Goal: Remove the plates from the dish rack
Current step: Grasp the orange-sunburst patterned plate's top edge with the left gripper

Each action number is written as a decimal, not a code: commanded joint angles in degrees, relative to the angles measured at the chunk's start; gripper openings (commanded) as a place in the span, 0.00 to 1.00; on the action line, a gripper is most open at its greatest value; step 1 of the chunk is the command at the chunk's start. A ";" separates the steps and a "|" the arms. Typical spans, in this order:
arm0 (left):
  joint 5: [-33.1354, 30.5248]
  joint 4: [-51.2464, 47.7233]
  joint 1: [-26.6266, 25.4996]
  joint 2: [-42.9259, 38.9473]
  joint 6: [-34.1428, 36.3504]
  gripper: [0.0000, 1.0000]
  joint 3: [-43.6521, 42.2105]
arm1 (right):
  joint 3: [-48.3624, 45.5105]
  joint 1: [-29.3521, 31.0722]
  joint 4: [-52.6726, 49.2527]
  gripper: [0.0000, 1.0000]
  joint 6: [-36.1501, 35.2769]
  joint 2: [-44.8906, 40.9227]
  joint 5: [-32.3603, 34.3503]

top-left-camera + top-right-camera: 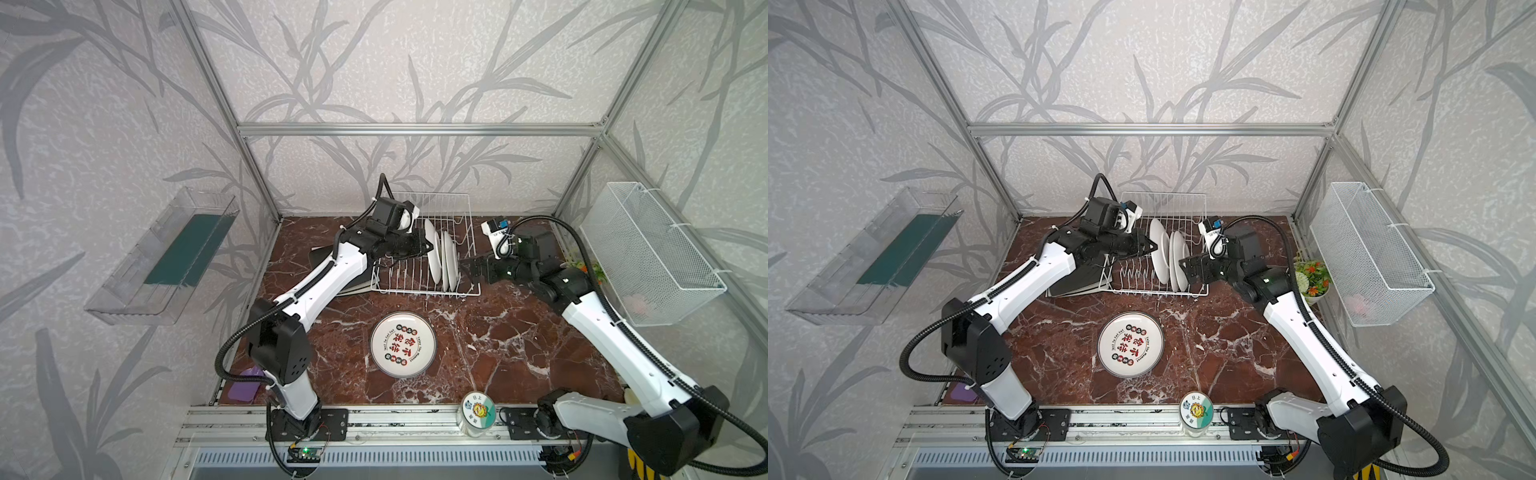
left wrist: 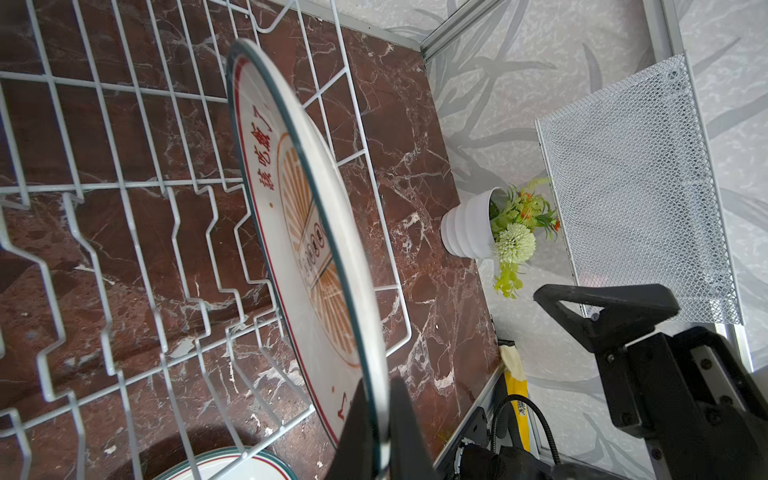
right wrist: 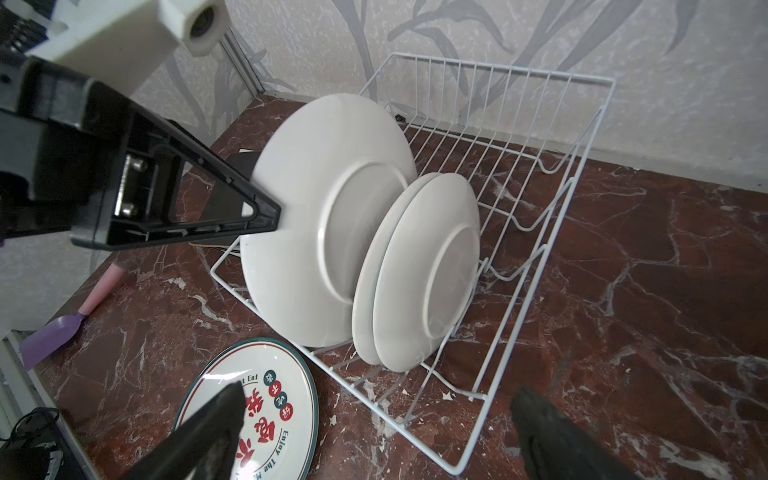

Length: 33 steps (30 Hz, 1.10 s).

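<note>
Clearly the left gripper (image 2: 380,415) had its two fingers pinched together on the rim of one round plate (image 3: 316,216), the one standing furthest left in the dish rack (image 1: 440,208). That plate stood on edge among the prongs, its plain white back turned to the right end of the rack and its orange sunburst face to the left end. Just beside it, nearer the right end of the rack, two more round plates (image 3: 428,270) stood on edge, one close against the other. The right gripper (image 1: 469,270) hung just outside the right end of the rack with its fingers spread wide, holding nothing and touching none of the plates. A fourth round plate (image 1: 403,345) lay flat, face up, on the table (image 1: 519,353) in front of the rack and apart from it. Right by the left end of the rack, outside it, lay a stack of square plates (image 1: 1084,280), black on top with a pale edge beneath; the left arm covered much of it, so how many it held I could not tell. A potted plant (image 1: 1312,278) stood to the right of the rack, beyond the right gripper
</note>
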 commanded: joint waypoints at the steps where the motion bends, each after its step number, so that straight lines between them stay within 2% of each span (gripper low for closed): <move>1: -3.70 0.06 0.31 -4.34 2.10 0.00 2.83 | 0.65 -0.26 0.03 0.99 -0.36 -1.47 0.90; 9: -2.17 2.11 0.36 -4.81 0.17 0.00 2.48 | 0.65 -0.27 0.42 0.99 0.24 -1.21 0.65; 15: -2.88 1.38 0.36 -5.81 1.34 0.00 3.04 | 0.57 -0.35 0.45 0.99 0.37 -1.39 0.65; 26: -6.99 -1.05 0.29 -8.25 10.64 0.00 3.91 | 2.95 -1.14 -1.76 0.99 4.27 -0.51 -1.19; 33: -7.83 -3.87 0.27 -9.63 21.92 0.00 3.88 | 3.11 -1.14 -2.14 0.99 4.06 -0.24 -1.38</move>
